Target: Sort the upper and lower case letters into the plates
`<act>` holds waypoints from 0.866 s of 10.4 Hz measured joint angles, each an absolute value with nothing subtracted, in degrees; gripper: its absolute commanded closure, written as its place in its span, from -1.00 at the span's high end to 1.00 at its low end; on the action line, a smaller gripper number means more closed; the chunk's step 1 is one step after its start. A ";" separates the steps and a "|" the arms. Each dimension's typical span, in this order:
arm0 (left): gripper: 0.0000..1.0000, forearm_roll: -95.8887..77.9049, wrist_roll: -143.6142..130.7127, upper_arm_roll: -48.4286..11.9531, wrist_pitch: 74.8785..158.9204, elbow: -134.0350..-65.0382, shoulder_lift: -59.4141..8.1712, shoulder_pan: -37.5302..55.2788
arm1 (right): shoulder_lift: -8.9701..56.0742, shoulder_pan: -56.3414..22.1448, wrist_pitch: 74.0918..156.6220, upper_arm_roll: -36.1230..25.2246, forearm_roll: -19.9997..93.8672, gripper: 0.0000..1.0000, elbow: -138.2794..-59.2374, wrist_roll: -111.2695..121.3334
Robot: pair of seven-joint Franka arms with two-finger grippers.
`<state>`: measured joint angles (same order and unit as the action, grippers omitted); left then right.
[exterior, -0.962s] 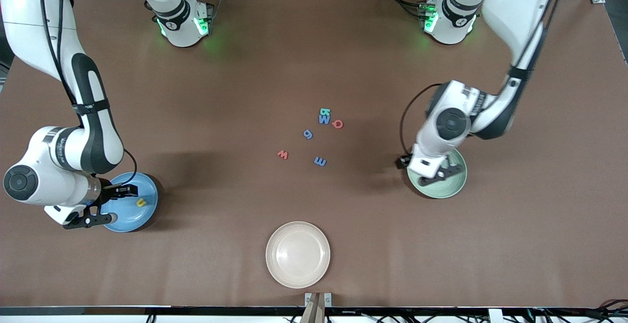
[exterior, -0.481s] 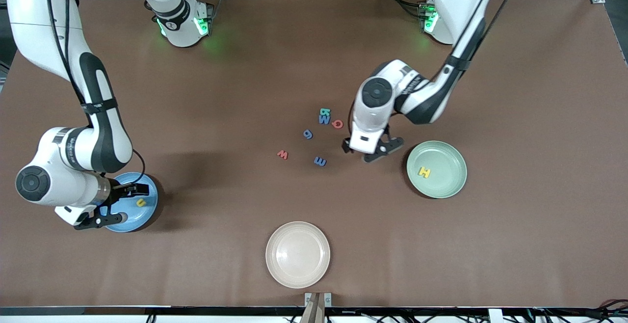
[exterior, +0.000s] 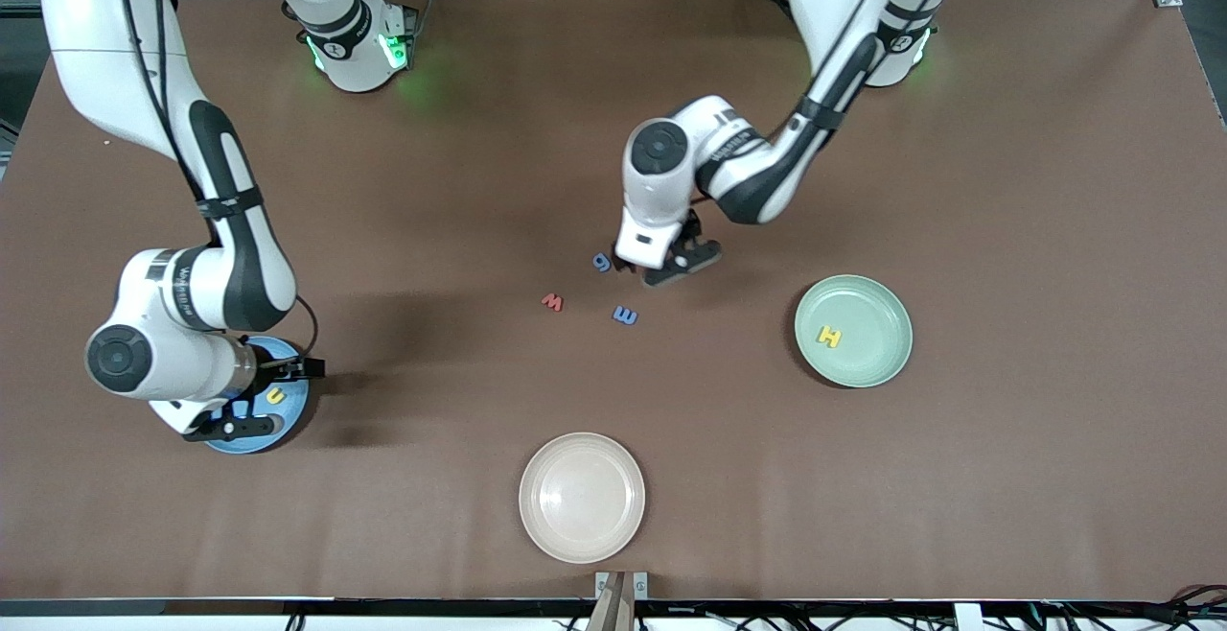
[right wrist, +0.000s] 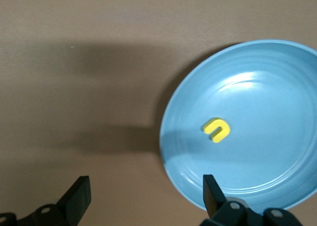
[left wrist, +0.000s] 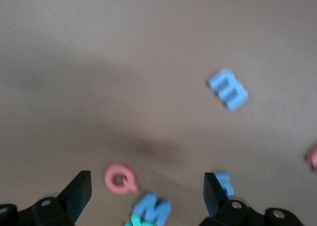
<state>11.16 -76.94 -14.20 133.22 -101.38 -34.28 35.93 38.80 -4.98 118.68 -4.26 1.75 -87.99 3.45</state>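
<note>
Glossy round blue plate (right wrist: 257, 137); flat yellow letter (right wrist: 216, 129)

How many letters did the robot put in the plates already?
Two so far: a yellow H lies in the green plate and a yellow u in the blue plate. Nothing is held. The left end effector hangs open over the letter cluster, the right end effector open over the blue plate. Still on the table: red w, blue m, red Q and a few more.
</note>
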 measured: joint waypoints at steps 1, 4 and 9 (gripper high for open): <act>1.00 11.16 -74.74 -14.19 133.22 -101.03 -34.59 37.55 | 38.75 -5.06 118.68 -4.29 1.75 1.00 -88.04 3.10; 1.00 11.18 -62.84 -14.15 133.19 -100.81 -35.26 39.12 | 37.90 -4.91 118.77 -4.51 1.78 1.00 -89.50 3.01; 1.00 11.17 -56.94 -14.11 133.20 -100.78 -38.58 40.17 | 37.60 -4.89 118.80 -4.55 1.86 1.00 -90.87 2.87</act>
